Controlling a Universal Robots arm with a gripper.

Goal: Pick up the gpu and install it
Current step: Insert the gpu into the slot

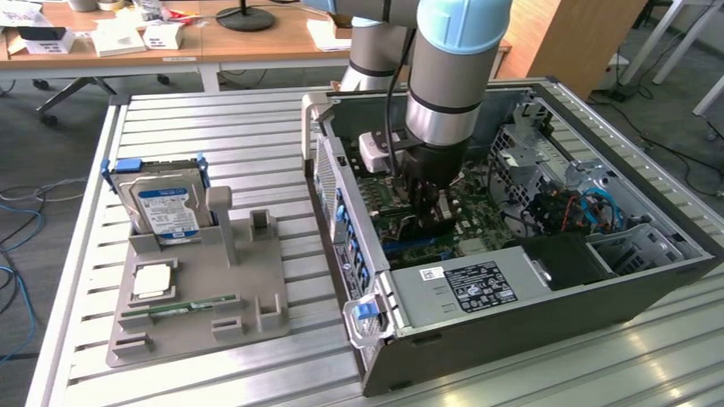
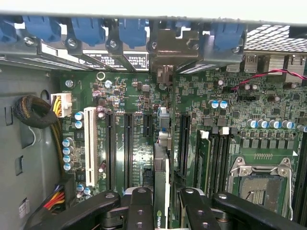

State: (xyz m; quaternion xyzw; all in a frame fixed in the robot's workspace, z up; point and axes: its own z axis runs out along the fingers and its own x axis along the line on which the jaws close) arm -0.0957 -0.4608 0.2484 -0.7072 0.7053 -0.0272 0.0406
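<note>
Over the open computer case [image 1: 543,314], which lies on its side on the slatted metal table [image 1: 226,127], the arm [image 1: 453,76] comes straight down, its wrist vertical and its gripper [image 1: 428,208] sunk between the case walls, just above the green motherboard [image 2: 139,96]. The gripper stands mostly closed, and its two black fingers [image 2: 139,208] press on either face of the gpu [image 2: 162,163] — the card sits squarely between them, seen edge-on in the wrist view. The gpu stands on its long edge, at right angles to the board, in line with the dark expansion slots [image 2: 128,143] on either side of it. Its long axis runs from the fingers toward the case's rear panel [image 2: 268,40], where its metal bracket [image 2: 170,45] meets the row of blue latches [image 2: 88,28]. Whether its lower edge is fully down in a slot cannot be told. At the exterior view's left, well apart from the case, a hard drive [image 1: 166,208] stands upright in a grey holder [image 1: 203,326].
</note>
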